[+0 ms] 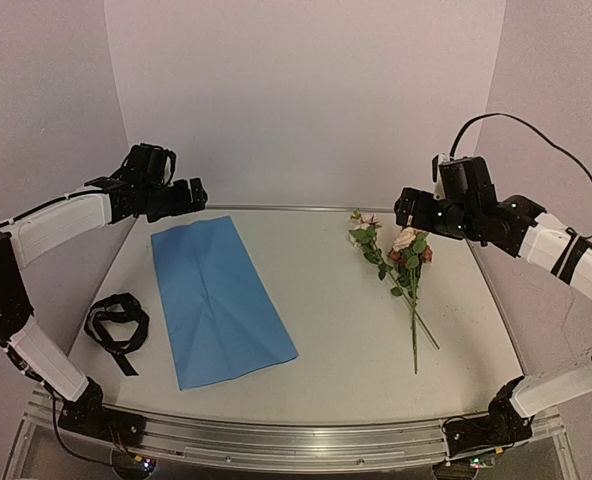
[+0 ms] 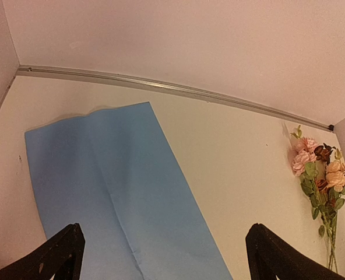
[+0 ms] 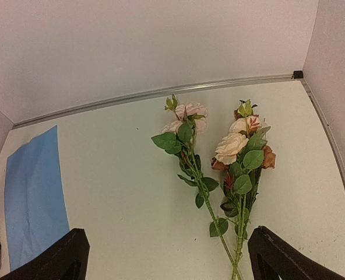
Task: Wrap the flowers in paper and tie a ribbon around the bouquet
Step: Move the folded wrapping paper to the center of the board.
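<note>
The light blue paper [image 1: 219,300] lies flat and creased on the left half of the table, also seen in the left wrist view [image 2: 120,186]. The flowers [image 1: 401,268], pale pink and reddish roses on long green stems, lie on the right half, heads toward the back wall. The black ribbon [image 1: 116,325] lies in a loose coil left of the paper. My left gripper [image 1: 176,197] hovers open above the paper's far end [image 2: 165,228]. My right gripper [image 1: 416,212] hovers open above the flowers [image 3: 219,157], with nothing between its fingers [image 3: 169,231]. A bouquet is in view.
White walls close the table at the back and both sides, with a metal rail [image 1: 306,208] along the back edge. A metal rail [image 1: 296,435] runs along the near edge between the arm bases.
</note>
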Available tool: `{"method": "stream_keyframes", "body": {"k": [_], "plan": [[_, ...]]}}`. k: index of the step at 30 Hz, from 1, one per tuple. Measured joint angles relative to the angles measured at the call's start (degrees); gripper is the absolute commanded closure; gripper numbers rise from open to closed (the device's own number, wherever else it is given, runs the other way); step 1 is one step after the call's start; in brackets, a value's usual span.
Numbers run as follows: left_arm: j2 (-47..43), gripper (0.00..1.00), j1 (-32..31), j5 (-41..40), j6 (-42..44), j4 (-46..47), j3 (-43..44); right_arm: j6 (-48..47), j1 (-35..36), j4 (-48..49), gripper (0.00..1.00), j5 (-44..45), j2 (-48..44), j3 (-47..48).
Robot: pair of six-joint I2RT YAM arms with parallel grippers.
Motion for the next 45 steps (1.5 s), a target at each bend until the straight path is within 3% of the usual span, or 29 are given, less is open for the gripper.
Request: {"method": "stream_keyframes", "body": {"k": [15,26,35,45], "plan": [[1.62,0.0,0.13,-4.24,-6.25,-1.15,-3.7,0.29,0.06,-0.01,0.02,-2.81,3.29,1.7],[6.13,0.0,5.55,-5.84,-14.74,-1.66,-13.6,2.99,5.62,-0.5,0.02,-7.58,19.82,11.74],[12.6,0.0,7.93,-4.81,-18.26,1.18,-14.95,4.84,10.81,-1.38,0.02,-11.74,32.22,19.41],[18.72,0.0,8.72,-3.45,-17.96,4.14,-13.93,5.76,12.64,-1.39,0.02,-13.72,38.04,23.05]]}}
